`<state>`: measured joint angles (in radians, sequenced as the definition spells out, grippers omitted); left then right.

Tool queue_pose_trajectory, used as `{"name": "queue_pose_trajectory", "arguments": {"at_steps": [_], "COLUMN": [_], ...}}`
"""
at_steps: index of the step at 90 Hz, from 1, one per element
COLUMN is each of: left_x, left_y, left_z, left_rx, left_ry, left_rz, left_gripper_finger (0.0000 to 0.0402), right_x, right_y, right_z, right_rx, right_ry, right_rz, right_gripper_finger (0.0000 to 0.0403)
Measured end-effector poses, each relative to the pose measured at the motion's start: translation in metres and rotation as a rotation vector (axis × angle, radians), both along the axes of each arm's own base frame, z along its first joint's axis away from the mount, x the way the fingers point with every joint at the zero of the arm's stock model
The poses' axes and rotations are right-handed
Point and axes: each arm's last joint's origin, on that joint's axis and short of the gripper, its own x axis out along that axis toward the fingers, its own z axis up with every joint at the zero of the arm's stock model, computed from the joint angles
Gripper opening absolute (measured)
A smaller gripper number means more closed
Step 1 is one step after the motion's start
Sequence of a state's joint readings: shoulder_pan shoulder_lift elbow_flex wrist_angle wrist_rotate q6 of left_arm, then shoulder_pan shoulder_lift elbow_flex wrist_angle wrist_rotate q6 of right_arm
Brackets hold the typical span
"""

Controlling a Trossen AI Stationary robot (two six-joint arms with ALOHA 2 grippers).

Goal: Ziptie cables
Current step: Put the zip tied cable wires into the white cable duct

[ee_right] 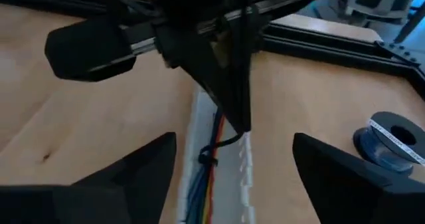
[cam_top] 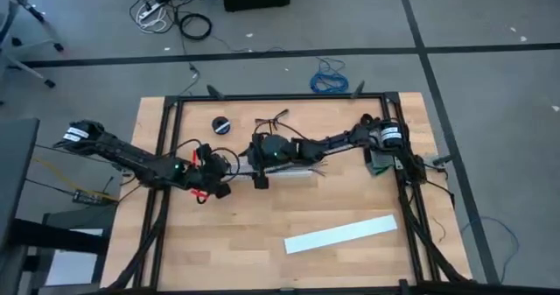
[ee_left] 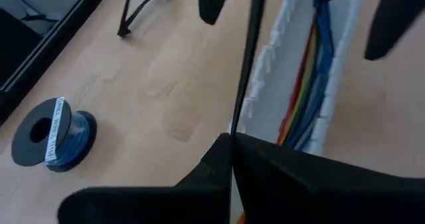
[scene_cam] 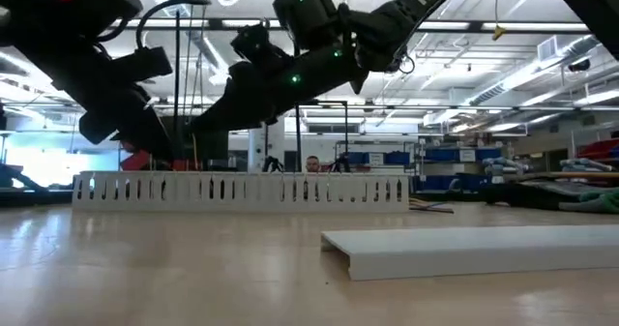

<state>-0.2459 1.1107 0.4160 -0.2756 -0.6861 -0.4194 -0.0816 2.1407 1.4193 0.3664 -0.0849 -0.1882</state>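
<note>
While my left claw (ee_left: 232, 145) is clenched on a thin black plastic zip tie (ee_left: 249, 64), my right claw (ee_right: 234, 144) hangs released, its two fingers spread wide to either side of the long white slotted plastic channel (ee_left: 265, 68). The cables (ee_left: 312, 71), a bunch of thin blue, red, yellow and orange wires, lie lengthwise inside that channel, between its two toothed walls. From my right wrist the zip tie runs down from the left claw's tip and wraps the bunch at one spot, just inside the nearer wall.

Both claws meet over the middle of the pale wooden desk (cam_top: 245, 251), the left just beside the channel's end and the right above the channel. From the low view, both arms are raised above the channel's upper edge.

A small black spool of blue wire (cam_top: 220, 124) stands apart from the channel, towards the far rail of the black metal frame (cam_top: 280, 96) that borders the desk. A flat white plastic cover strip (cam_top: 341, 235) lies slanted on the near half, well apart from the channel, with bare wood between them. The frame's side rails run close along both desk edges, and bare wood lies between the left rail and my left claw.
</note>
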Motion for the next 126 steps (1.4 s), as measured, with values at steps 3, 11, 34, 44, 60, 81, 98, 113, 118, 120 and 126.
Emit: {"name": "queue_pose_trajectory", "arguments": {"at_steps": [3, 11, 34, 44, 60, 81, 98, 113, 118, 120, 126], "left_x": [0.000, 0.000, 0.002, 0.002, 0.003, 0.004, 0.004, 0.004, 0.005, 0.005, 0.007], "left_y": [0.001, 0.003, 0.004, 0.004, 0.003, 0.003, 0.003, 0.003, 0.003, 0.003, 0.002], "left_z": [0.000, 0.000, 0.001, 0.001, 0.002, 0.002, 0.002, 0.002, 0.002, 0.002, 0.004], "left_rx": [0.000, -0.001, -0.012, -0.015, -0.009, -0.008, -0.015, -0.019, -0.024, -0.026, -0.045], "left_ry": [0.000, 0.000, -0.014, -0.019, -0.023, -0.033, -0.034, -0.034, -0.037, -0.037, -0.059], "left_rz": [0.007, 0.017, 0.019, 0.018, 0.007, 0.003, 0.001, -0.002, -0.005, -0.007, -0.024], "left_gripper_finger": [0.0000, 0.0000, 0.0000, 0.0000, 0.0000, 0.0000, 0.0000, 0.0000, 0.0000, 0.0000, 0.0000], "right_x": [0.000, -0.001, 0.013, 0.014, 0.014, 0.014, 0.017, 0.028, 0.029, 0.029, 0.028], "right_y": [-0.004, -0.008, 0.005, 0.008, 0.009, 0.005, 0.001, 0.004, 0.005, 0.005, 0.004], "right_z": [0.000, 0.000, -0.032, -0.036, -0.034, -0.036, -0.060, -0.062, -0.060, -0.060, -0.061], "right_rx": [0.015, 0.038, 0.009, -0.034, 0.021, 0.054, 0.070, 0.064, 0.061, 0.061, 0.057], "right_ry": [0.000, -0.005, -0.065, -0.052, -0.053, -0.032, 0.005, -0.012, -0.017, -0.014, -0.004], "right_rz": [0.005, 0.025, 0.059, -0.018, -0.009, 0.000, 0.007, 0.020, 0.022, 0.021, 0.010], "right_gripper_finger": [0.0291, 0.0289, 0.0295, 0.0297, 0.0297, 0.0302, 0.0303, 0.0303, 0.0303, 0.0302, 0.0300]}}
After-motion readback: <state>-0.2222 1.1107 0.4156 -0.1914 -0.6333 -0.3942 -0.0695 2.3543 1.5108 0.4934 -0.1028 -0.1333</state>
